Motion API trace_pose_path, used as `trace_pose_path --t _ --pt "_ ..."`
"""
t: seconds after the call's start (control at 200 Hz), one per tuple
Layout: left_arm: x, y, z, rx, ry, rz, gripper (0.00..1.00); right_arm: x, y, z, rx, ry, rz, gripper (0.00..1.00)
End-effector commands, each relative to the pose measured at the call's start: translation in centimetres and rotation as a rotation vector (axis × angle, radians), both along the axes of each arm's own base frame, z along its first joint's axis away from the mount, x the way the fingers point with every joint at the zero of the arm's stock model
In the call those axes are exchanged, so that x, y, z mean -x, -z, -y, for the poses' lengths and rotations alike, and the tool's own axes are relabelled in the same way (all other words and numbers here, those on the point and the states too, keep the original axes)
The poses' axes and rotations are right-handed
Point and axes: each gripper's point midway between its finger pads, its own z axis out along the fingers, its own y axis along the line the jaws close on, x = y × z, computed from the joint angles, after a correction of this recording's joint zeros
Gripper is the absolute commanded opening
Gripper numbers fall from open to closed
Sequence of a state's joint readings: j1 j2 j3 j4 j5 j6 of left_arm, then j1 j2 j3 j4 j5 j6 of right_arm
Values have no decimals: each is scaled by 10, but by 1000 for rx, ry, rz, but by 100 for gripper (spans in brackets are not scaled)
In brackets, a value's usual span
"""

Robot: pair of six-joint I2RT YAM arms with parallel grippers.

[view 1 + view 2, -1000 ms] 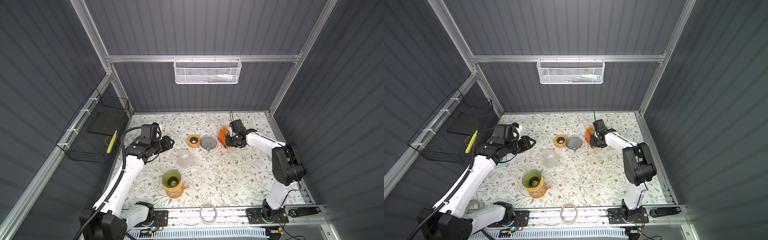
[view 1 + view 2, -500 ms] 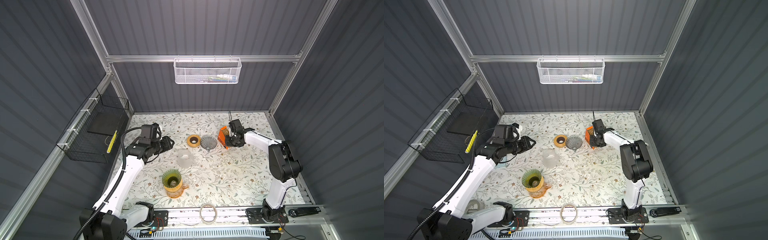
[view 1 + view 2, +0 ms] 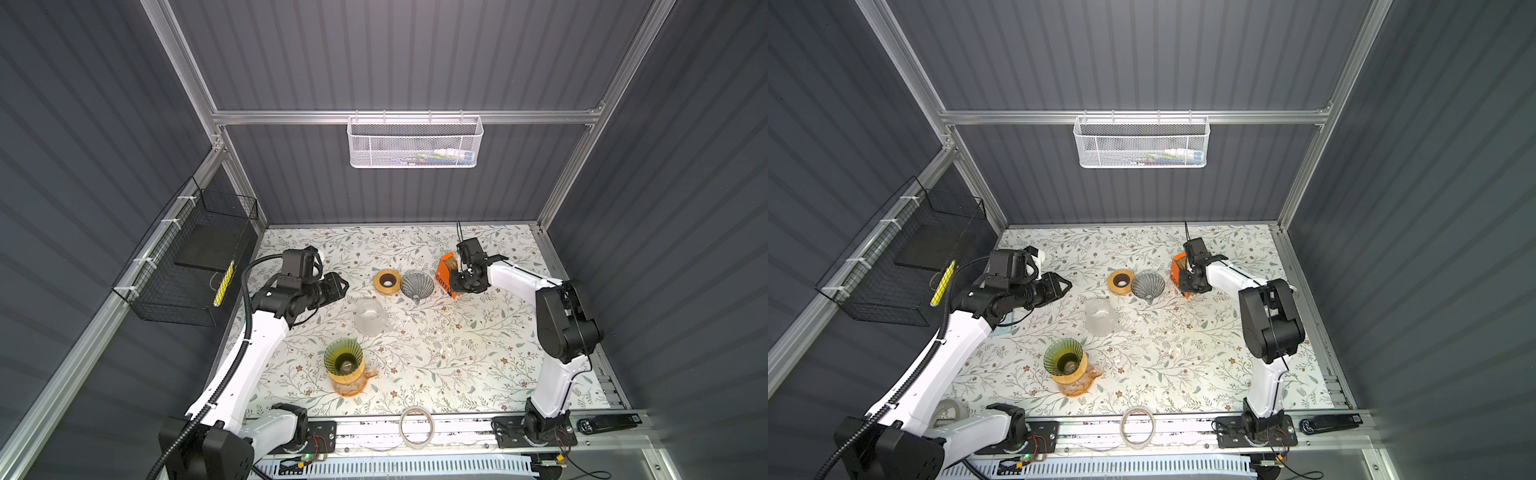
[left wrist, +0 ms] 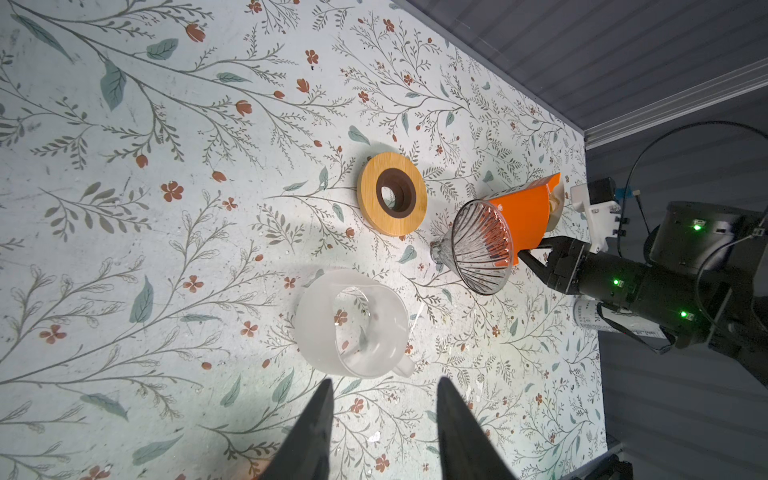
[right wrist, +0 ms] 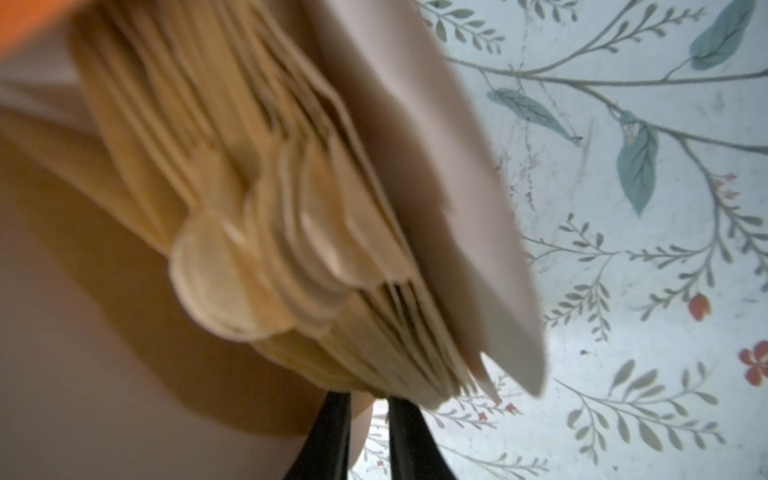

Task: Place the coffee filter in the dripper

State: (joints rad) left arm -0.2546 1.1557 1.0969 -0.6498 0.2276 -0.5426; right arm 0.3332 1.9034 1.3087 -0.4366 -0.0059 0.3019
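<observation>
At the orange box [image 3: 444,270], right fingers [image 5: 332,440] narrow on filters [image 5: 249,208], grip unclear; left fingers [image 4: 316,432] spread, empty.

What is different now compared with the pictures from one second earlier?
The right arm's elbow swung slightly inward, toward the table's middle. The right gripper stayed at the orange filter box, against the stacked paper filters; whether it grips one is unclear. Unchanged: the left gripper, open and empty, the clear glass dripper, the wooden ring, the frosted jug, the green dripper.
</observation>
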Motion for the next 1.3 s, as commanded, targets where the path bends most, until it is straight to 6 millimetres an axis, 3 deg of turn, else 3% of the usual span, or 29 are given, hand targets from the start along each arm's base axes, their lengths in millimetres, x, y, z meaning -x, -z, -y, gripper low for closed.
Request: trace_pose_path --t 0.0,0.64,0.941,1.121,1.291 --pt "5 2 -3 -24 9 3 42 -2 4 1 24 -11 -10 21" --pt "6 1 -4 -27 7 6 42 -3 11 -1 52 -18 -23 19" --pt "5 2 -4 -28 7 3 42 -5 11 0 73 -16 -14 11" --pt "5 3 -4 -28 7 2 42 -5 9 0 76 -15 -13 0" --pt "5 1 -4 -27 7 5 42 -2 2 -2 74 -21 -7 0"
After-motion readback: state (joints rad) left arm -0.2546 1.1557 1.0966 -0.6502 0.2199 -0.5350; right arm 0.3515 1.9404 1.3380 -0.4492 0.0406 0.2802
